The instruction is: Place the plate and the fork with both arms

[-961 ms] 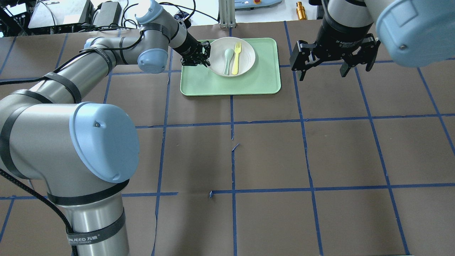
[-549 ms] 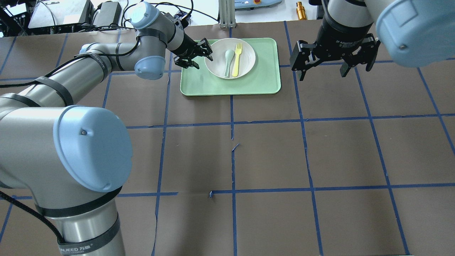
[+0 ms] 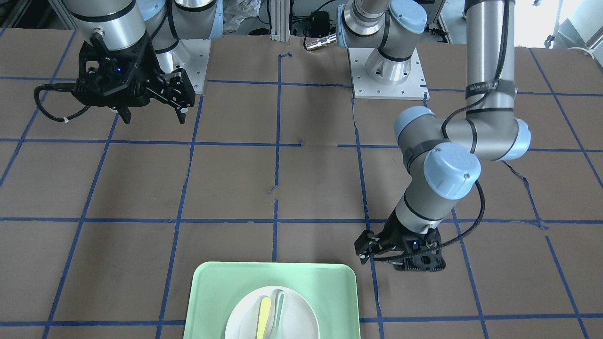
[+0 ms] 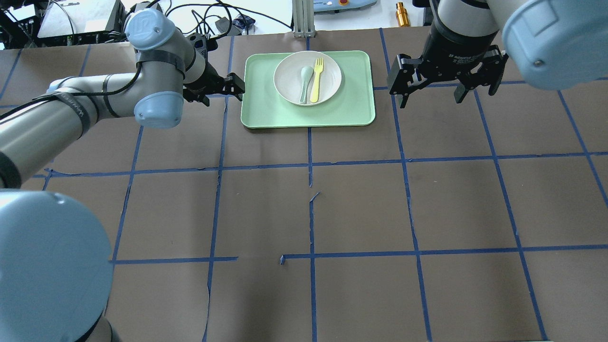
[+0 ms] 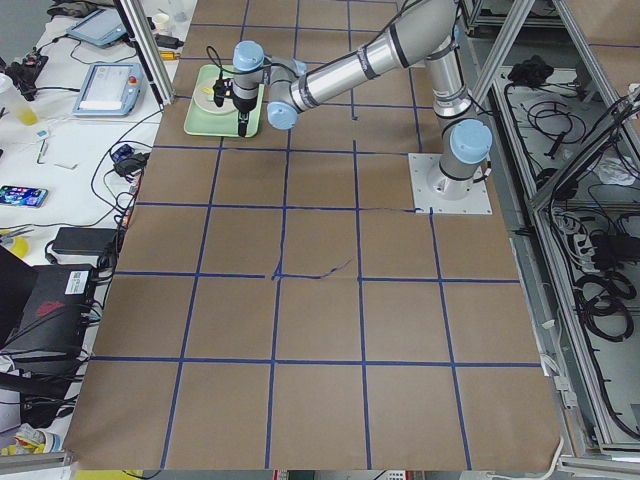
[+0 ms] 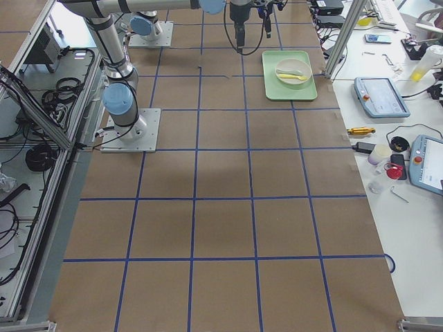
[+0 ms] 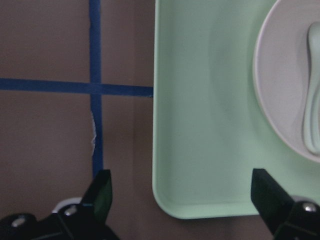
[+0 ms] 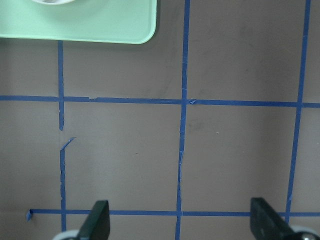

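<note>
The off-white plate [image 4: 327, 76] sits on the mint-green tray [image 4: 308, 115] at the far middle of the table. The yellow fork [image 4: 316, 78] lies in the plate beside a pale grey-green spoon [image 4: 304, 80]. My left gripper [image 4: 227, 89] is open and empty, low over the table just off the tray's left edge. In the left wrist view its fingertips [image 7: 102, 192] straddle the tray's corner [image 7: 200, 125], with the plate [image 7: 280, 90] ahead. My right gripper [image 4: 430, 97] is open and empty, held high to the right of the tray. The front-facing view shows the plate [image 3: 301, 315] and fork [image 3: 264, 316].
Brown paper with a blue tape grid covers the table [image 4: 361, 204]. Cables, boxes and a metal post [image 4: 304, 19] lie beyond the far edge. The right wrist view shows only the tray's corner [image 8: 100, 25] and bare paper.
My left gripper has drawn back leftward from the plate's left rim, off the tray to beside its left edge. The plate, fork and spoon stay on the tray. The right arm has not moved.
</note>
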